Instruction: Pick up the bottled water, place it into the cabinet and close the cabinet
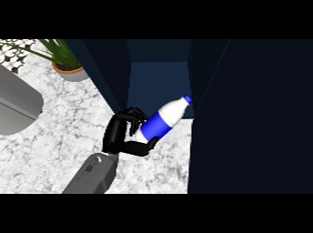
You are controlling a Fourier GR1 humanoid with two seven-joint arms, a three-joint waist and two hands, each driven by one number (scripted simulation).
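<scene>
The bottled water [160, 122], white with a blue label and blue cap, is tilted with its cap pointing up and right toward the cabinet opening. My left hand [122, 132] is shut on its lower part, fingers curled over the top and thumb below. The cap sits at the edge of the dark blue cabinet's open interior [158, 84]. The open cabinet door [260, 113] is a large dark panel that fills the right side of the view. My right hand does not show.
A potted plant [68, 63] stands on the marble counter [58, 145] at the back left. A large grey rounded object [8, 100] lies at the far left. A dark cabinet side panel [108, 73] rises left of the opening.
</scene>
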